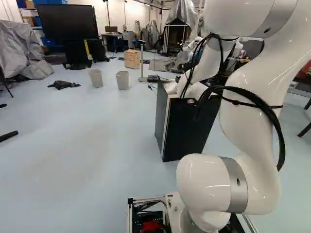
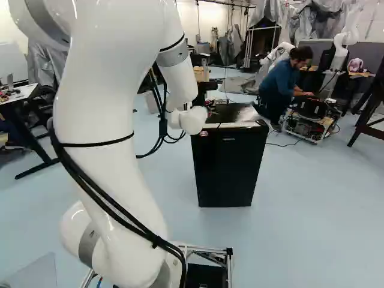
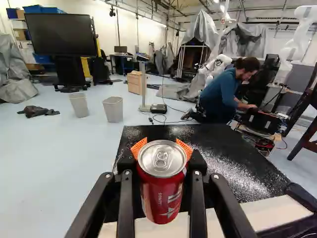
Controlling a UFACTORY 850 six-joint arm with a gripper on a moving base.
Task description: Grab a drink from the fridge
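The gripper (image 3: 162, 148) clasps a red can (image 3: 162, 196) from both sides, probably to hold the drink upright and steady. It is over the front part of the fridge (image 2: 228, 168); whether the fridge top bears any weight, I cannot tell.

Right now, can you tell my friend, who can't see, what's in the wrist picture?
A red drink can, lid showing, is held by the black gripper, with the shiny black top of the fridge behind it. Farther off, two bins stand on the floor.
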